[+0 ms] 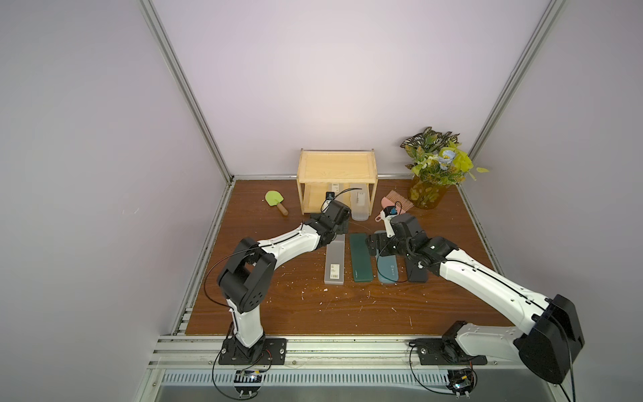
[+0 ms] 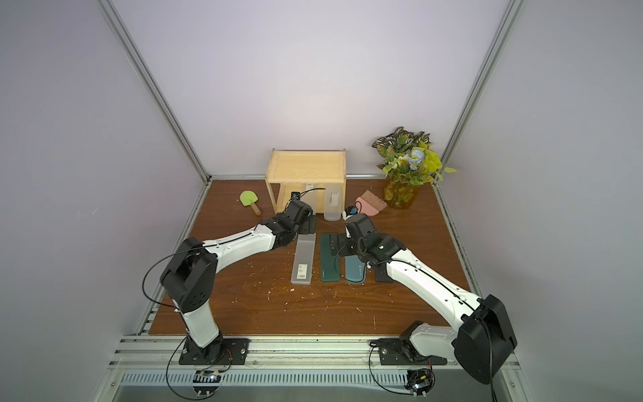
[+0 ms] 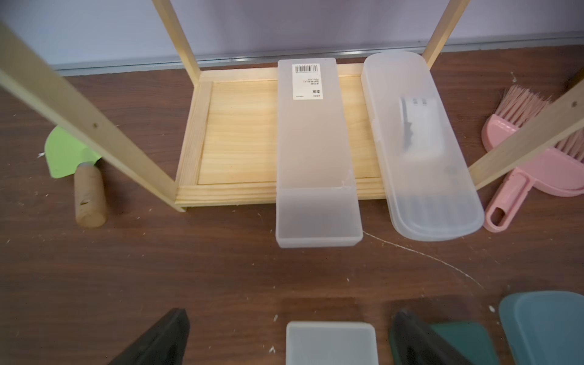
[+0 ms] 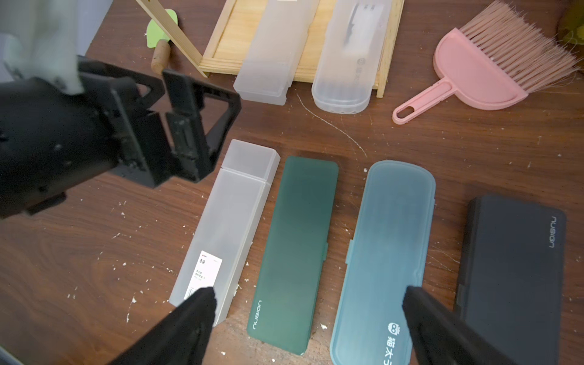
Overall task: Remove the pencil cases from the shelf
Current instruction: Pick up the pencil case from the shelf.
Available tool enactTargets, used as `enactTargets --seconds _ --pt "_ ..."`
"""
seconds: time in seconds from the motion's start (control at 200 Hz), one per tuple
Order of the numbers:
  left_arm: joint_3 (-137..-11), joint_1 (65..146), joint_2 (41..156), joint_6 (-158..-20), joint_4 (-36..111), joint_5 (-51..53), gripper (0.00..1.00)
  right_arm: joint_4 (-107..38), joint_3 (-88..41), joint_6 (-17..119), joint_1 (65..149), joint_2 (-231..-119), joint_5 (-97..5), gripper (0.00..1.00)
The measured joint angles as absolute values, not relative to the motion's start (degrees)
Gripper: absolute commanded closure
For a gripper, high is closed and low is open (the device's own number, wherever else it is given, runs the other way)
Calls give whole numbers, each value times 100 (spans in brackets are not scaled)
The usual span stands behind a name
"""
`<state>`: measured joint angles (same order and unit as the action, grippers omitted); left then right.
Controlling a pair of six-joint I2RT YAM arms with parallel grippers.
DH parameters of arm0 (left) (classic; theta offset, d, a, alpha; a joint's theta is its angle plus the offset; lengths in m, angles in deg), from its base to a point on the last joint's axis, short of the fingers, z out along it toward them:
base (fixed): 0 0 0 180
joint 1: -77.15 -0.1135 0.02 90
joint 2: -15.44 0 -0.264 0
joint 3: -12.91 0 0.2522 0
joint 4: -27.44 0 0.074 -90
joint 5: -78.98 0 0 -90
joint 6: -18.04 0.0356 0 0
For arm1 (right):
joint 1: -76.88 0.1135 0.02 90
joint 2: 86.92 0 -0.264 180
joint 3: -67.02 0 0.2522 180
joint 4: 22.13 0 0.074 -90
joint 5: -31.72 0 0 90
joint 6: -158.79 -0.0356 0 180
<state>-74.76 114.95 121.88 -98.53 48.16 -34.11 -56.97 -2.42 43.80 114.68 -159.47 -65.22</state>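
Cases left on the shelf (image 3: 221,194): two, both frosted, side by side on the lower tier at twelve o'clock of the bench (image 1: 278,306), near ends poking out over the front rim toward six o'clock. Labelled square-ended case (image 3: 313,142) near mid-tray, with the round-ended case (image 3: 417,142) close at its three o'clock, touching or not, hard to tell. Nothing on the upper tier. Already out, in a row on the bench at the shelf's six o'clock: another frosted case (image 4: 227,221), dark green case (image 4: 294,246), teal case (image 4: 385,246), black case (image 4: 512,268). Left gripper (image 3: 292,316) spread wide, holding nothing, low before the labelled case and pointed at it; right gripper (image 4: 308,292) likewise spread and empty, hovering over the row. By the look of them: thin hollow plastic, light, stiff, smooth and liable to slip; end of the square one possibly a pull-off cap, so apt to part if tugged there alone. Best taken across the narrow width at the overhanging end, jaws on the two long sides, then drawn straight toward six o'clock, level, clear of rim and corner posts. Pink brush (image 4: 474,72) at the shelf's three o'clock and green spatula (image 3: 66,155) at its nine o'clock: leave alone.
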Motion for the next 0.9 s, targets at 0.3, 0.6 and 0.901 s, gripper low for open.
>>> enactTargets --seconds 0.3,0.6,0.901 --pt "-8567 11194 13140 -9457 4781 -3000 1 -5686 -245 4400 11350 -16203 -6522 1" --pt "-9283 10969 13801 -9331 4886 -2762 1 -5691 -373 4439 11254 -16454 -6520 1" --pt "-9310 10931 14054 -9315 4877 -2681 1 -5680 -430 4450 11192 -16590 -6520 1"
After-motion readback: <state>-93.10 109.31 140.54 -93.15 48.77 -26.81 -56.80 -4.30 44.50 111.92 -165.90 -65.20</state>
